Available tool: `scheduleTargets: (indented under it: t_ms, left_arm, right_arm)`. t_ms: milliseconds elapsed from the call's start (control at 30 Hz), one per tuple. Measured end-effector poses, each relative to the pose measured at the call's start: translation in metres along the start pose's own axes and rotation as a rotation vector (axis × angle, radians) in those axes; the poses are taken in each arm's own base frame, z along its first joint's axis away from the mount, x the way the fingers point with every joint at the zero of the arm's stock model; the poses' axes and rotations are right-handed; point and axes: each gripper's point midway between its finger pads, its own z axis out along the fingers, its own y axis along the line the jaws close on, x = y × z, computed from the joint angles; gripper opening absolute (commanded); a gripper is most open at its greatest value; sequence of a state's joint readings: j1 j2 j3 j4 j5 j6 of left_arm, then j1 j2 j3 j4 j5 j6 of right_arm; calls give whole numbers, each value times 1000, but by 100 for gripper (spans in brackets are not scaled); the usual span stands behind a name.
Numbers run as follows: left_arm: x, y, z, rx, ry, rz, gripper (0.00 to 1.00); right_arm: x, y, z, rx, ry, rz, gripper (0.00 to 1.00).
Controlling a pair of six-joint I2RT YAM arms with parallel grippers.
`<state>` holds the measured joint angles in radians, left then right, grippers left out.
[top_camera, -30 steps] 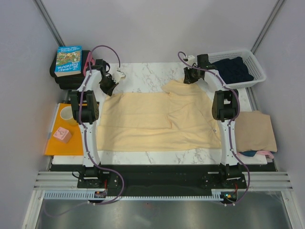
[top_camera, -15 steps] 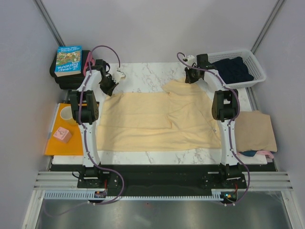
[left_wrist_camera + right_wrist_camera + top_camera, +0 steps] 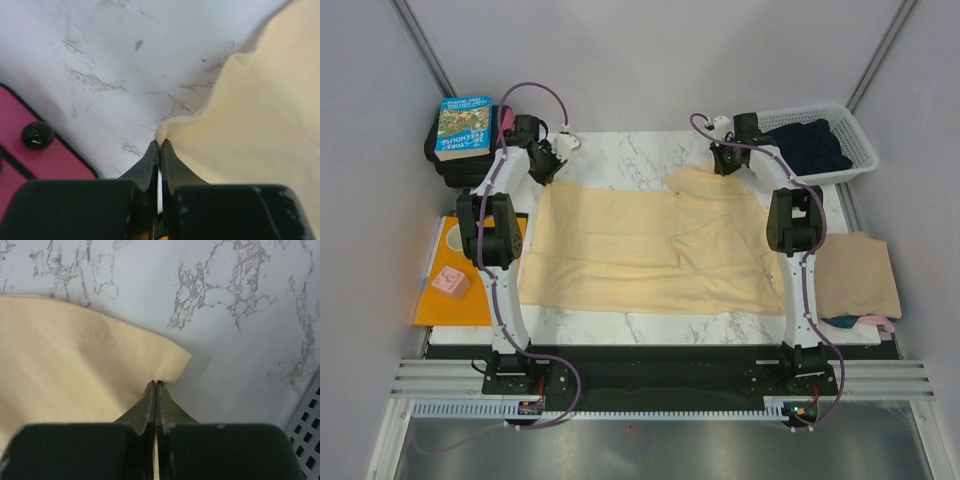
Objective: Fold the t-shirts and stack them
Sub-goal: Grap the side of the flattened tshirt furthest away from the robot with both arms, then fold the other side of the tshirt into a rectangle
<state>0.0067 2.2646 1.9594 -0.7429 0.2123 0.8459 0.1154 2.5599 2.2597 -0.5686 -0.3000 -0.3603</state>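
Pinches the pale yellow t-shirt [image 3: 650, 250] at two spots on its far edge: left end effector [image 3: 159, 145] with fingers pressed together on a puckered corner of cloth, right end effector [image 3: 156, 384] likewise clamped tight on the stitched hem corner. Ahead of the left end effector, only bare marble worktop [image 3: 100, 60]; to its right, the shirt's wavy edge running away; close on its left, a pink panel [image 3: 30, 160] with a black knob. Ahead and to the right of the right end effector, more bare marble, then the white basket [image 3: 307, 425] wall nearby; to its left, the hem with a double stitch line. Seen from above, spreads flat from both end effectors back toward the arm bases, right part doubled over. Right of the right end effector, navy t-shirt [image 3: 810, 145] in the basket; well behind and to its right, tan t-shirt [image 3: 855, 275] at the worktop's right edge, a pink t-shirt [image 3: 875, 321] peeking out beneath.
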Motion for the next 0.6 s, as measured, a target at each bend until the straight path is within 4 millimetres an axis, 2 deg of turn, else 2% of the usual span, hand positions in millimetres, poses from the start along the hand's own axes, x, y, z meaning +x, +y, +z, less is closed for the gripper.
scheduleTargets:
  t_ms: [200,300,467,600]
  left_arm:
    - [-43,5,-36,-79,-105,55,2]
    - [-49,-3,-48,-86,-124,72,2]
    - [-29,-24,-59,-61,-96,92,2]
    - [-3,-44,-62,-29,-49,114,2]
  right_arm:
    - [-16,-3,-19,25,-27,-30,0]
    - [-25,-3,-37,41,-42,-61,0]
    - [-33,5,-83,54,-53,-137,0]
    - [-34,15,-132,64,-61,-239,0]
